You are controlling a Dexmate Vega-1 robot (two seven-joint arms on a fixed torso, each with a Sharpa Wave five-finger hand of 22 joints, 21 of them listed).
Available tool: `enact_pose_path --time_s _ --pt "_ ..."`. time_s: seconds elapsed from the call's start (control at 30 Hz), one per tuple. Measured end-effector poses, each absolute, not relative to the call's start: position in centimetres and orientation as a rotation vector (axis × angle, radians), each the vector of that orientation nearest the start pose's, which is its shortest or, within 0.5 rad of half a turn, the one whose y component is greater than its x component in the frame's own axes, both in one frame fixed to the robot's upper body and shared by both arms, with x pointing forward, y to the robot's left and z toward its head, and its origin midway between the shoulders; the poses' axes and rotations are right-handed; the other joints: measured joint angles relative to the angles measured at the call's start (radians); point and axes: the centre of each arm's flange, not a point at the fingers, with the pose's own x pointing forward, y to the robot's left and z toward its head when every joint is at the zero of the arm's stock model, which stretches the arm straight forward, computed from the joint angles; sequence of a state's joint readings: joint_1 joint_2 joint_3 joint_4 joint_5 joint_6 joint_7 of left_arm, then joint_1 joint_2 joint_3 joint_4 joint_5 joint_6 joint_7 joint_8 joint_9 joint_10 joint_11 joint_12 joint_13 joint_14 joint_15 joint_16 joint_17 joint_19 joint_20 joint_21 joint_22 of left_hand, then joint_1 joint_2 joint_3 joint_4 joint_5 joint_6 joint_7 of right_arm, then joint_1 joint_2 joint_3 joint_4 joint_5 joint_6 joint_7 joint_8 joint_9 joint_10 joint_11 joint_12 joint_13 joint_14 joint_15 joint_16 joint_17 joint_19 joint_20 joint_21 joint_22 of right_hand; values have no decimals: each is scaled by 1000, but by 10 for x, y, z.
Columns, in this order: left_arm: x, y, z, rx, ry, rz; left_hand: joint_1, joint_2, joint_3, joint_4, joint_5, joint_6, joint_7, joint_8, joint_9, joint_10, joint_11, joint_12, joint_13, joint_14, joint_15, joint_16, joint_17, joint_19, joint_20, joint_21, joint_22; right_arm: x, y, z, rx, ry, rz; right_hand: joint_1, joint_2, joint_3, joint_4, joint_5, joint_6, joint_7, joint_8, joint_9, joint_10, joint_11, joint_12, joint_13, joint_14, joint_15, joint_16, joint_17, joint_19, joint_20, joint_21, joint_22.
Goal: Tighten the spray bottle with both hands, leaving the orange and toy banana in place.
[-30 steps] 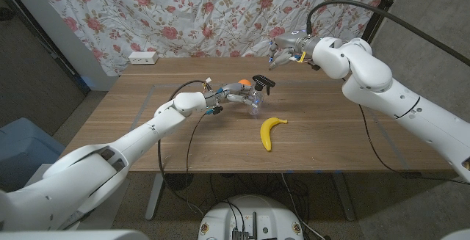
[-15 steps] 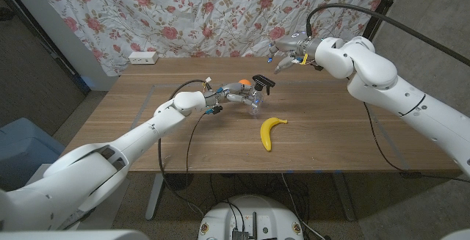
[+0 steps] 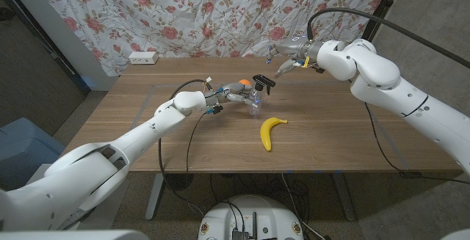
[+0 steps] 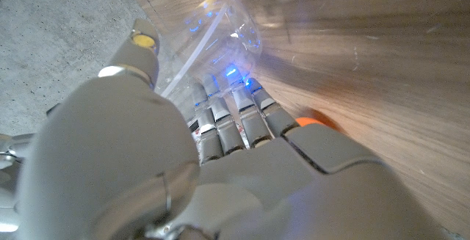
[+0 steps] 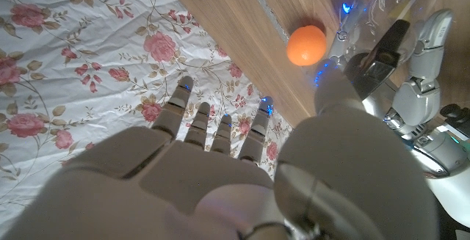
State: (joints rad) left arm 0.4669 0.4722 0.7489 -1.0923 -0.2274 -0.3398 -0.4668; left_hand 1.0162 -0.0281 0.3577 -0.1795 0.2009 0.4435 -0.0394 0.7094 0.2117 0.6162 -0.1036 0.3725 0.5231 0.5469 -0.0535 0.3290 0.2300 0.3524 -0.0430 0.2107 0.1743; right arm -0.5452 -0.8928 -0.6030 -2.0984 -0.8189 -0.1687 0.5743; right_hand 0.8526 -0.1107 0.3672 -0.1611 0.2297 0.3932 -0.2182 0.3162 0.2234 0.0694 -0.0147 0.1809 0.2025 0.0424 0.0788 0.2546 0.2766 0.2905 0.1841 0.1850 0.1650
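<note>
A clear spray bottle (image 3: 255, 103) with a black spray head (image 3: 263, 83) stands near the table's middle. My left hand (image 3: 229, 97) grips its body from the left. The bottle's clear wall (image 4: 220, 31) shows just past my left hand (image 4: 183, 159). The orange (image 3: 243, 84) sits right behind the bottle, close to my left fingers. The toy banana (image 3: 271, 132) lies nearer the front, apart from the bottle. My right hand (image 3: 284, 55) hovers above the far side, fingers apart, holding nothing. From the right hand (image 5: 220, 174) I see the orange (image 5: 305, 45) and spray head (image 5: 389, 49).
A white power strip (image 3: 143, 57) lies at the table's far left edge, under the floral curtain (image 3: 220, 12). A black cable (image 3: 192, 133) trails across the wooden table (image 3: 330, 137) below my left arm.
My right hand and arm have drifted slightly to the right, staying above the far side. The left hand, bottle, orange and banana have not moved.
</note>
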Motion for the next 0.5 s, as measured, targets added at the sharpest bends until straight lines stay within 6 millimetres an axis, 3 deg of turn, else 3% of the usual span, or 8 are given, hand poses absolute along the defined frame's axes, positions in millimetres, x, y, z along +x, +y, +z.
enact_pose_path --time_s 0.17,0.5 --pt "671 134 8 745 -564 -782 0 0 0 0 0 0 0 0 0 0 0 0 5 0 0 -4 0 0 0 0 0 513 -163 142 -1937 -659 90 -13 -13 -4 4 7 -26 -2 -15 -5 -9 2 0 0 -6 6 0 5 -5 6 0 0" --pt "674 131 9 747 -561 -788 0 0 0 0 3 0 0 0 0 0 0 -1 5 0 0 -4 0 0 0 0 0 514 -162 139 -1920 -660 130 -21 -5 -7 7 11 -26 -2 -15 -5 -15 4 5 0 -15 15 -8 5 -11 11 0 0"
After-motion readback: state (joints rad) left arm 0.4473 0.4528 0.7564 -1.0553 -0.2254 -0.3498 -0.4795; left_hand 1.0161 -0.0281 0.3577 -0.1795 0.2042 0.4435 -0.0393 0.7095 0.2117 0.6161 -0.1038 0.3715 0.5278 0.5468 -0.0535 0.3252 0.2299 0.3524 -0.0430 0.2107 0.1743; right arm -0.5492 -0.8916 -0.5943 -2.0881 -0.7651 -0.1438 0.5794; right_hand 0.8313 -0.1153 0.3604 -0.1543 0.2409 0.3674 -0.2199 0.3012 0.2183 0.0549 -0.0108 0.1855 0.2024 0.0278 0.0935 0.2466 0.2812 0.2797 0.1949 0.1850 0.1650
